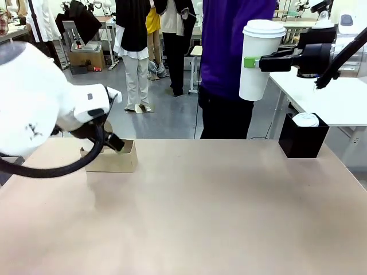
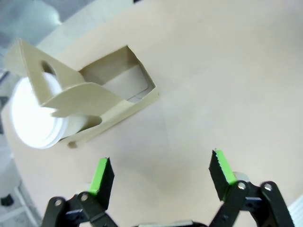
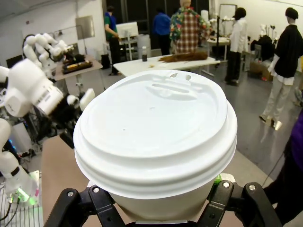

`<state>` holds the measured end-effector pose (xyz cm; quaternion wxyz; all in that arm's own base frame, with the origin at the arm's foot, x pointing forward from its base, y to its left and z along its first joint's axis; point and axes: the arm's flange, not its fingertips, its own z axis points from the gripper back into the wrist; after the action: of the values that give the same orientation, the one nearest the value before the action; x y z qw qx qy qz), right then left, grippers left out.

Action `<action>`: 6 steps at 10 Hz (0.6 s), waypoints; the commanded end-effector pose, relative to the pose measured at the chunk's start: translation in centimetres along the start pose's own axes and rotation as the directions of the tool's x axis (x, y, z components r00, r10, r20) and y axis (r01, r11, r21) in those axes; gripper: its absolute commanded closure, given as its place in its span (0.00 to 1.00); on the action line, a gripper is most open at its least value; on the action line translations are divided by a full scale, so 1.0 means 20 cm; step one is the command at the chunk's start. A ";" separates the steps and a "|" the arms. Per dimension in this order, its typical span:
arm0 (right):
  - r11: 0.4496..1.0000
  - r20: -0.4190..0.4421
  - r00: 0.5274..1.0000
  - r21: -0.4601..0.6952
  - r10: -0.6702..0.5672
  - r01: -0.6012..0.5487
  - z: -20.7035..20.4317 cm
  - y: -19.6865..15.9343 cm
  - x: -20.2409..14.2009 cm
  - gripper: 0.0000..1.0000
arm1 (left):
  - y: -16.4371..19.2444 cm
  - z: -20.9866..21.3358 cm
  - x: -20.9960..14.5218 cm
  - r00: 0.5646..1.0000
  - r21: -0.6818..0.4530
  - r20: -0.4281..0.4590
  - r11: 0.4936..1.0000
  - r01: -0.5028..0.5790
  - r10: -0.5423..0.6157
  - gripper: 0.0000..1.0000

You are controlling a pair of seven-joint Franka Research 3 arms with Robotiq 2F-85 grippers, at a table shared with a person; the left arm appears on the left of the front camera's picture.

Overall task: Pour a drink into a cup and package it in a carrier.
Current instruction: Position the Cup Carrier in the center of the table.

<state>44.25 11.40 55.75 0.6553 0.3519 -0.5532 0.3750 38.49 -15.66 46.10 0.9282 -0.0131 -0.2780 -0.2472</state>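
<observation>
- Table (image 1: 200,217): the carrier (image 1: 117,160) sits at its left side, a black box (image 1: 303,140) at its far right edge.
- Left gripper (image 2: 160,161): hovers near the carrier, jaws wide apart, holding nothing.
- Right gripper (image 1: 255,62): clamped on the cup (image 1: 261,40), upright, high over the far right.

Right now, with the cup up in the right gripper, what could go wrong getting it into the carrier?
The right gripper holds the cup high, far from the carrier: a slip could spill it. The left gripper hangs open beside the carrier, so the arms might clash. One well holds a white-lidded cup; only the other well looks free.
</observation>
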 end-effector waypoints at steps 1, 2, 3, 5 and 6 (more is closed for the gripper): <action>1.000 0.014 1.000 0.004 0.010 -0.010 -0.01 0.00 0.01 0.19 | -0.06 0.21 0.14 0.997 0.058 -0.012 0.995 -0.077 0.078 0.00; 1.000 0.014 1.000 0.004 0.010 -0.010 -0.01 0.00 0.01 0.19 | -0.05 0.26 0.20 0.994 0.090 -0.014 0.990 -0.106 0.108 0.00; 1.000 0.014 1.000 0.004 0.010 -0.010 -0.01 0.00 0.01 0.19 | -0.01 0.32 0.28 0.989 0.101 -0.022 0.985 -0.141 0.144 0.00; 1.000 0.014 1.000 0.004 0.010 -0.010 -0.01 0.00 0.01 0.19 | 0.08 0.37 0.41 0.976 0.131 -0.028 0.969 -0.209 0.215 0.00; 1.000 0.014 1.000 0.004 0.010 -0.010 -0.01 0.00 0.01 0.19 | 0.15 0.36 0.46 0.963 0.150 -0.035 0.954 -0.258 0.266 0.00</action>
<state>44.26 11.40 55.75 0.6553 0.3519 -0.5532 0.3751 41.30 -15.59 57.33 0.9523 0.0103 -0.2746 -0.1330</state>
